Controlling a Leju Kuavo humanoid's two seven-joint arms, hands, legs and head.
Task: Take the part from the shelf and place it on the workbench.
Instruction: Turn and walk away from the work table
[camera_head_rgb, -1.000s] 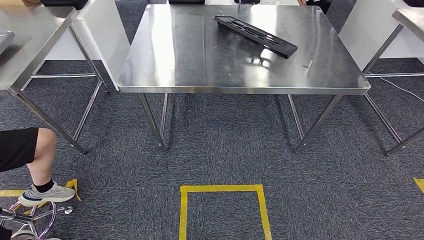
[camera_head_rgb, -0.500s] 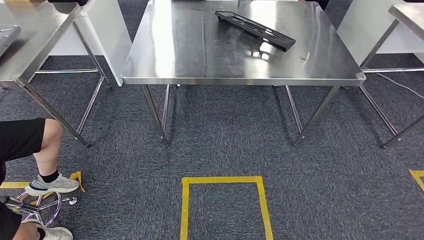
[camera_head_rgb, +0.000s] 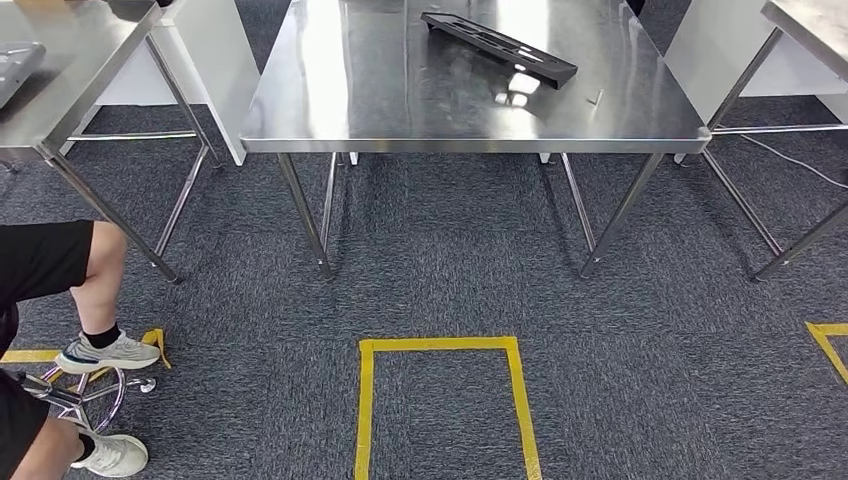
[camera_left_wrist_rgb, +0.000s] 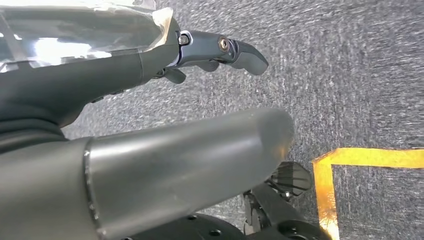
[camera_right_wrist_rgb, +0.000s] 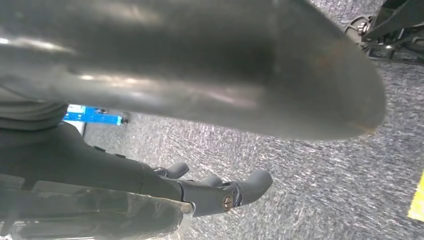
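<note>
Part (camera_head_rgb: 498, 47): long black slotted piece, lying flat and slantwise on the far right area of the steel workbench (camera_head_rgb: 380, 110), touched by nothing.

Small pale bit (camera_head_rgb: 596, 97): on the bench top just beside the part's nearer end.

Left hand (camera_left_wrist_rgb: 150, 55): seen in its wrist view above grey carpet (camera_head_rgb: 450, 260), well apart from the part; fingers spread, grasping nothing.

Right hand (camera_right_wrist_rgb: 165, 185): likewise over carpet, fingers loosely extended, empty.

Surroundings: second steel table (camera_head_rgb: 60, 70) at left; a further table corner (camera_head_rgb: 810, 25) at right; yellow tape square (camera_head_rgb: 440, 345) on the carpet before the bench; a seated person's leg and shoe (camera_head_rgb: 105, 352) by a stool base (camera_head_rgb: 75, 400) at lower left.
</note>
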